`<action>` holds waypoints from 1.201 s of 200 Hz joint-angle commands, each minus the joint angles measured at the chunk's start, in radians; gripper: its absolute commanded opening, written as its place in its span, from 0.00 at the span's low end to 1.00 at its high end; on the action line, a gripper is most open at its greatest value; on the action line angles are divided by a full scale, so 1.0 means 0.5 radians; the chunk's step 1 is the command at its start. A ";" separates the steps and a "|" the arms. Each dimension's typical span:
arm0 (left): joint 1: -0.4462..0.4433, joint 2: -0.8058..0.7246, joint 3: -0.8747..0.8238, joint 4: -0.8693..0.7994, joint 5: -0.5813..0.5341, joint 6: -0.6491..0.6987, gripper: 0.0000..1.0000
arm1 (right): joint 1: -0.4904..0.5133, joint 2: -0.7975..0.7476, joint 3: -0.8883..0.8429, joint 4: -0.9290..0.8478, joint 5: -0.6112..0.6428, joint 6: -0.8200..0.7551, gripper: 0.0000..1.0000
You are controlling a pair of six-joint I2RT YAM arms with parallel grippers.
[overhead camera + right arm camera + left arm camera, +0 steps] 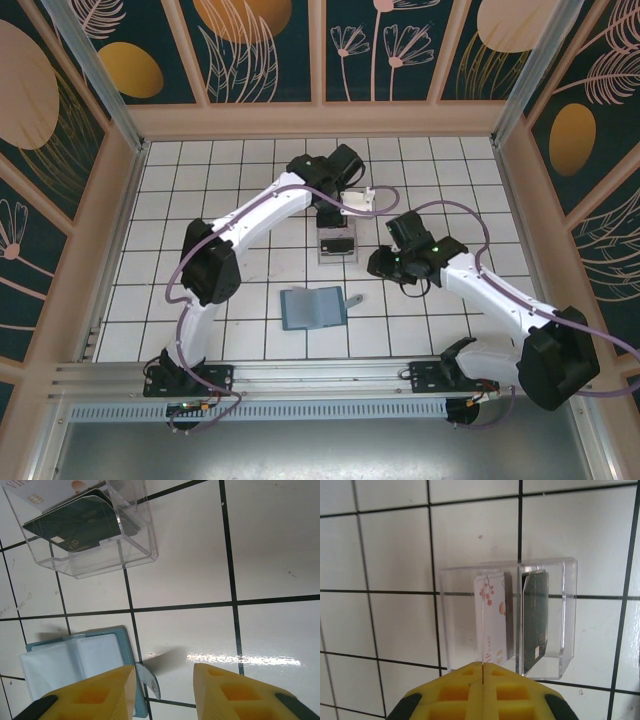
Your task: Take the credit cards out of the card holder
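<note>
Partly hidden, open card holder [70, 662], 2 credit cards [492, 615] in clear tray [457, 625]

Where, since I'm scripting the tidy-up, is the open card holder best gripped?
Probably the grey tab jutting from the card holder's right edge, approached from above. The holder lies open and flat on the tiles, too wide to straddle easily; the tab is narrow and sticks out clear of the covers.
</note>
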State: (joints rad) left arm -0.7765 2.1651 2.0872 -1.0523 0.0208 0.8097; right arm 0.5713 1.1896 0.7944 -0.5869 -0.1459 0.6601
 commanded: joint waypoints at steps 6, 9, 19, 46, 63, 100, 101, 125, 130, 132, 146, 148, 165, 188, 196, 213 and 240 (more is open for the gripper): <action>0.000 0.095 0.154 -0.232 0.071 0.075 0.00 | -0.031 -0.067 -0.016 -0.061 0.056 0.001 0.36; -0.003 0.104 0.164 -0.236 0.069 0.073 0.00 | -0.032 -0.068 -0.021 -0.062 0.054 0.002 0.36; -0.004 0.129 0.184 -0.244 0.079 0.070 0.00 | -0.035 -0.066 -0.028 -0.056 0.050 0.005 0.36; -0.002 0.184 0.194 -0.238 0.079 0.055 0.00 | -0.036 -0.062 -0.046 -0.036 0.034 0.010 0.36; -0.002 0.232 0.223 -0.245 0.061 0.034 0.00 | -0.038 -0.062 -0.038 -0.038 0.034 0.006 0.36; 0.000 0.318 0.302 -0.244 0.054 -0.004 0.00 | -0.036 -0.054 -0.033 -0.037 0.023 -0.016 0.36; -0.001 0.321 0.307 -0.245 0.054 -0.003 0.00 | -0.037 -0.054 -0.033 -0.038 0.022 -0.016 0.36; -0.002 0.371 0.345 -0.249 0.072 -0.013 0.00 | -0.038 -0.056 -0.043 -0.030 0.013 -0.018 0.36; -0.002 0.379 0.348 -0.251 0.073 -0.015 0.00 | -0.038 -0.056 -0.046 -0.028 0.010 -0.017 0.36; 0.000 0.382 0.350 -0.250 0.072 -0.019 0.00 | -0.038 -0.057 -0.049 -0.026 0.010 -0.017 0.36; -0.002 0.403 0.351 -0.257 0.078 -0.030 0.00 | -0.038 -0.059 -0.058 -0.018 0.004 -0.016 0.36; -0.002 0.407 0.351 -0.257 0.082 -0.032 0.00 | -0.037 -0.058 -0.060 -0.018 0.004 -0.014 0.36; 0.000 0.428 0.351 -0.282 0.105 -0.030 0.00 | -0.037 -0.060 -0.073 -0.001 -0.011 -0.013 0.36; -0.002 0.448 0.355 -0.280 0.095 -0.058 0.00 | -0.037 -0.040 -0.073 0.009 -0.027 -0.023 0.36; 0.000 0.456 0.360 -0.282 0.081 -0.072 0.00 | -0.036 -0.038 -0.067 0.002 -0.027 -0.028 0.36; -0.001 0.474 0.383 -0.281 0.028 -0.103 0.00 | -0.038 -0.052 -0.073 -0.003 -0.021 -0.026 0.36; -0.002 0.466 0.417 -0.258 -0.051 -0.134 0.08 | -0.037 -0.077 -0.082 -0.009 -0.024 -0.019 0.36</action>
State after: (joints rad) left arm -0.7780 2.3783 2.2566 -1.1568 0.0341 0.7681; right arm 0.5579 1.1767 0.7692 -0.5835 -0.1577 0.6598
